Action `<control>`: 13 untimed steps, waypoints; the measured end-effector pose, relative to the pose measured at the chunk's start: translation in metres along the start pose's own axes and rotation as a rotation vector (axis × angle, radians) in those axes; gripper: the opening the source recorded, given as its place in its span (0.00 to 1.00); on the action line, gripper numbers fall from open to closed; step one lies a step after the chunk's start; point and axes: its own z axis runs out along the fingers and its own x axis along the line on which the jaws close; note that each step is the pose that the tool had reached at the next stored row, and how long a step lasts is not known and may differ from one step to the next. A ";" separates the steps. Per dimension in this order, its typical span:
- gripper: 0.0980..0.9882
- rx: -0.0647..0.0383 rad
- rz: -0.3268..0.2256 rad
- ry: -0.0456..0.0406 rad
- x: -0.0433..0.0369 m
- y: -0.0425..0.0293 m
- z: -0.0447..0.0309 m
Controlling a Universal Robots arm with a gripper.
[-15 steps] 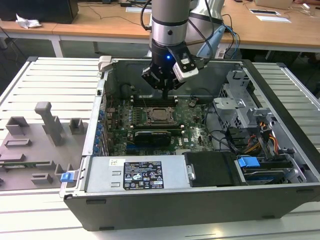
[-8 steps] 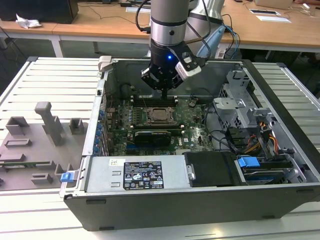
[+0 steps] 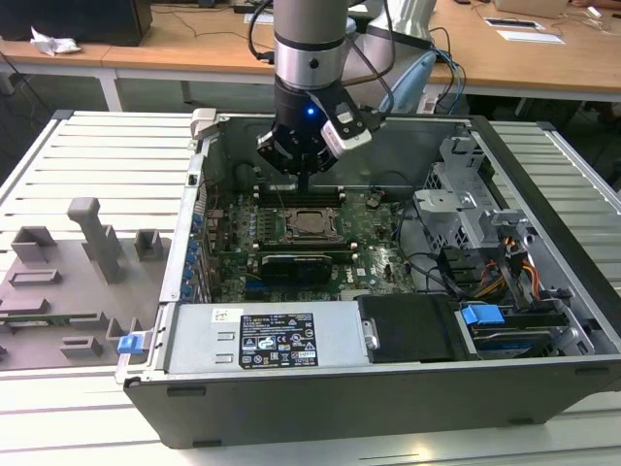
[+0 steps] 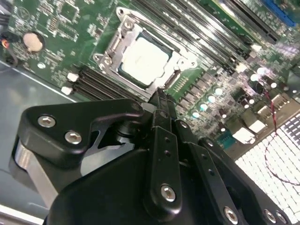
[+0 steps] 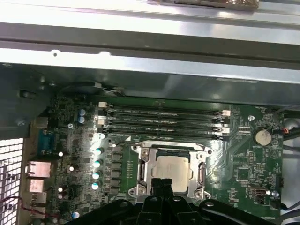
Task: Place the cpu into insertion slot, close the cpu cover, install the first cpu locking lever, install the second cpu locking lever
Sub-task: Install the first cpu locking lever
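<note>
White slatted table [image 3: 87, 146] carries an open grey computer case [image 3: 388, 417]. At mid green circuit board [image 5: 243, 154], the black gripper [image 4: 159, 94], fingers pressed together, hangs above the silvery square-framed cpu cover [image 4: 114, 44], over the seated dull-silver cpu [image 4: 143, 58].

In the centre of the exterior view, the cpu [image 3: 312, 222] lies in the insertion slot [image 3: 294, 233]. The hand [image 3: 304, 186] hangs just above it, 4 memory slots [image 3: 330, 194] lie behind, and the power supply [image 3: 262, 338] sits at lower centre.
</note>
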 end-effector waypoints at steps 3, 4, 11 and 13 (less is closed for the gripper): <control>0.01 0.000 -0.013 0.0007 0.0148 0.0010 -0.0003; 0.01 0.000 -0.015 0.0007 0.0177 0.0011 -0.0003; 0.01 0.000 -0.012 0.0006 0.0389 0.0026 -0.0005; 0.01 0.000 0.000 -0.0001 0.0414 0.0030 0.0000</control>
